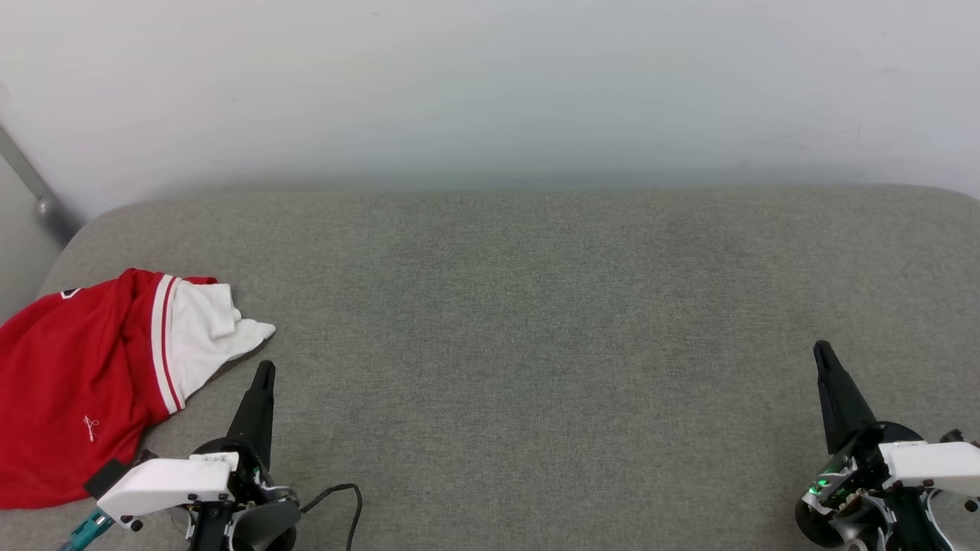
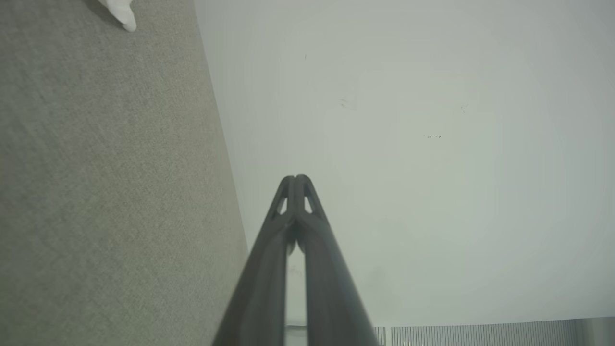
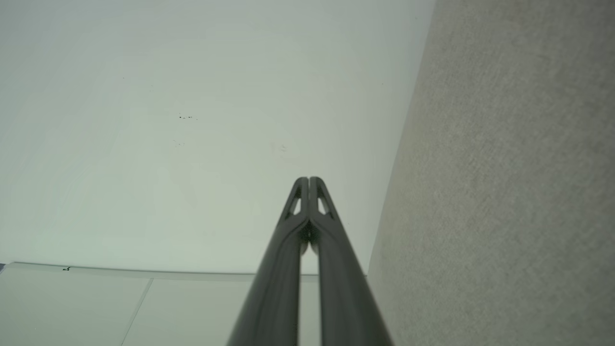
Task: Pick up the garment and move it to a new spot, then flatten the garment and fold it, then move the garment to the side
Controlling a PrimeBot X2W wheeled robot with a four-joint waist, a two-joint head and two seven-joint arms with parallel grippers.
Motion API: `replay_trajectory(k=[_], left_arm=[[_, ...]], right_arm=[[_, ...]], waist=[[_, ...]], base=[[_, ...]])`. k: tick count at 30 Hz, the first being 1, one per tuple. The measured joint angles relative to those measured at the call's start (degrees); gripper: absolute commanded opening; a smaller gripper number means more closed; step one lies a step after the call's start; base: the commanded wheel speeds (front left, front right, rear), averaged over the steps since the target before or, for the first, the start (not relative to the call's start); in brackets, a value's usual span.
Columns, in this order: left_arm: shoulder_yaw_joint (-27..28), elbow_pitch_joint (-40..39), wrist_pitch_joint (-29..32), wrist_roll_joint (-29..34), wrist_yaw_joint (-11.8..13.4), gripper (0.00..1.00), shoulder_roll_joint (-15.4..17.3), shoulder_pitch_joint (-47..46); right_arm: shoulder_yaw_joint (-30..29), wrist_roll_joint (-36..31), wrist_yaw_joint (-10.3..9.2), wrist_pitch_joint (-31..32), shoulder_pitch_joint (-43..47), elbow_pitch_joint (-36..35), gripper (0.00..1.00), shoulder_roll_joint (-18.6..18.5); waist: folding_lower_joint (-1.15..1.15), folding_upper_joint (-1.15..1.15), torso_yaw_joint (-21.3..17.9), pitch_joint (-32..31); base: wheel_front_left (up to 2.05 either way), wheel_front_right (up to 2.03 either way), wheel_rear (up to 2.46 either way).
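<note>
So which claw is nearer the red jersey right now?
Left. The left claw sits just right of the red jersey, its tip near the white sleeve, not touching. The right claw is far off at the opposite side of the grey surface. Both are shut.

Soft cloth garment (image 1: pixel 76 383), coarse woven surface (image 1: pixel 536 344)

Surface: grey woven-fabric tabletop (image 1: pixel 536 344) with rounded far corners, running on beyond the left claw (image 1: pixel 265 369) and the right claw (image 1: pixel 821 348) to a pale wall (image 1: pixel 490 92).
On it: crumpled red jersey shirt (image 1: pixel 76 383) with red-white striped trim, lying flat to the left of the left claw.
Nearest part: its white sleeve (image 1: pixel 207 329), just ahead-left of the left claw, apart from it.
From the right claw: well apart.
</note>
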Motion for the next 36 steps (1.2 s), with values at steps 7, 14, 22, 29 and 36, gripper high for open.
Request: replay_trajectory(k=[7,14,22,29,36], left_arm=[[0.0,0.0,0.0,0.0,0.0,0.00,0.0,0.0],[0.0,0.0,0.0,0.0,0.0,0.00,0.0,0.0],[0.0,0.0,0.0,0.0,0.0,0.00,0.0,0.0],[0.0,0.0,0.0,0.0,0.0,0.00,0.0,0.0],[-1.1,1.2,-0.8,0.1,0.0,1.00,-0.2,1.6]], right_arm=[[0.0,0.0,0.00,0.0,0.0,0.0,0.00,0.0],[0.0,0.0,0.00,0.0,0.0,0.0,0.00,0.0],[0.0,0.0,0.00,0.0,0.0,0.0,0.00,0.0],[0.0,0.0,0.00,0.0,0.0,0.0,0.00,0.0],[0.6,-0.1,-0.02,-0.9,1.7,1.0,1.00,0.1]], waist=[[0.00,0.00,0.0,0.0],[0.00,0.00,0.0,0.0],[0.00,0.00,0.0,0.0],[0.00,0.00,0.0,0.0],[0.00,0.00,0.0,0.0]], base=[[0.00,0.00,0.00],[0.00,0.00,0.00],[0.00,0.00,0.00],[0.00,0.00,0.00],[0.00,0.00,0.00]])
